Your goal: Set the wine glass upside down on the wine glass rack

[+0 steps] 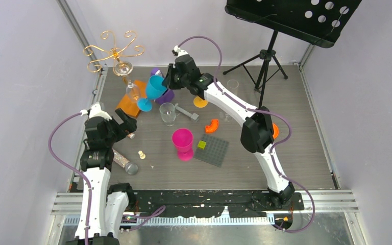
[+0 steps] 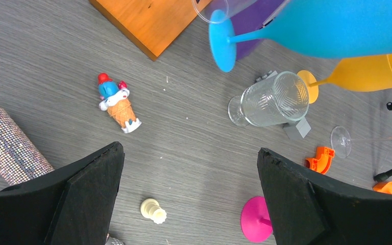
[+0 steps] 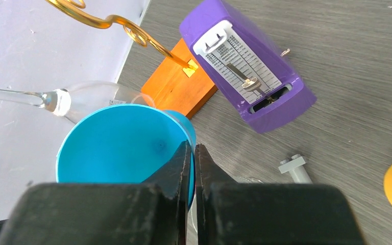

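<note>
Table (image 1: 311, 127): cluttered work surface.

Rack (image 1: 115, 52): stands at the far left corner on its orange base (image 2: 143, 20). A clear glass (image 3: 56, 100) hangs upside down from one scroll arm.

Right gripper (image 3: 193, 150): clenched on the rim of the blue glass (image 3: 117, 148), one finger inside the bowl and one outside. The glass is tilted over, with its foot pointing toward the orange base and just beside it. I cannot tell whether the foot clears the table. It is not on the rack yet.

Metronome (image 3: 245, 76): purple, just beside the base and close under the right wrist.

Left gripper (image 2: 189, 148): released and empty, over bare table, close to the rack.

Risks, as judged:
- The grip is on the rim only. When the glass is turned over, the heavy stem and foot may swing it in the pinch, or it may slip out.
- The clear glass hangs close by. A wide swing of the blue bowl could knock it off its arm.
- The rack is thin wire. A push while the foot is threaded into a scroll could shove it or tip it.
- The wrist could clip the metronome on the way up.
</note>
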### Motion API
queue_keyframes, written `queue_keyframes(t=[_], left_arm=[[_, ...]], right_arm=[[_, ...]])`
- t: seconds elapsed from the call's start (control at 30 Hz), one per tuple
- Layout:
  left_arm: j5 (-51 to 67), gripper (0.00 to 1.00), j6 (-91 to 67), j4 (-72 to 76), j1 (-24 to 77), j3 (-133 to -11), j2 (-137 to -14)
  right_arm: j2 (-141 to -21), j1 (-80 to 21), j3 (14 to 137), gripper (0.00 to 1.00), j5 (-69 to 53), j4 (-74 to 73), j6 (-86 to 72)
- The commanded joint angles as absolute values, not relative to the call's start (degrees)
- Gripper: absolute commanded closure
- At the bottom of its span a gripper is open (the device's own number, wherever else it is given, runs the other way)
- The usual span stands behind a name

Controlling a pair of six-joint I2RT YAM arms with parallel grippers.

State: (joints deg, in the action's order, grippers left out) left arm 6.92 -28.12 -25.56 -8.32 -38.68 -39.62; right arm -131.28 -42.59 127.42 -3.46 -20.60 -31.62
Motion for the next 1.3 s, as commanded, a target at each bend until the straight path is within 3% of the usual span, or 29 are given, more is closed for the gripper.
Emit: queue_keyframes(t=[0.0, 1.27], left_arm=[[6.4, 0.01, -28.8, -25.8, -8.3, -40.7, -39.1], [6.1, 0.01, -29.8, -28.0, -8.2, -41.9, -37.2]], right_arm=[[-124.7, -42.7, 125.8, 0.95, -0.5, -17.2, -28.6], [-113.2, -42.8, 114.6, 0.95, 3.6, -10.7, -24.7]])
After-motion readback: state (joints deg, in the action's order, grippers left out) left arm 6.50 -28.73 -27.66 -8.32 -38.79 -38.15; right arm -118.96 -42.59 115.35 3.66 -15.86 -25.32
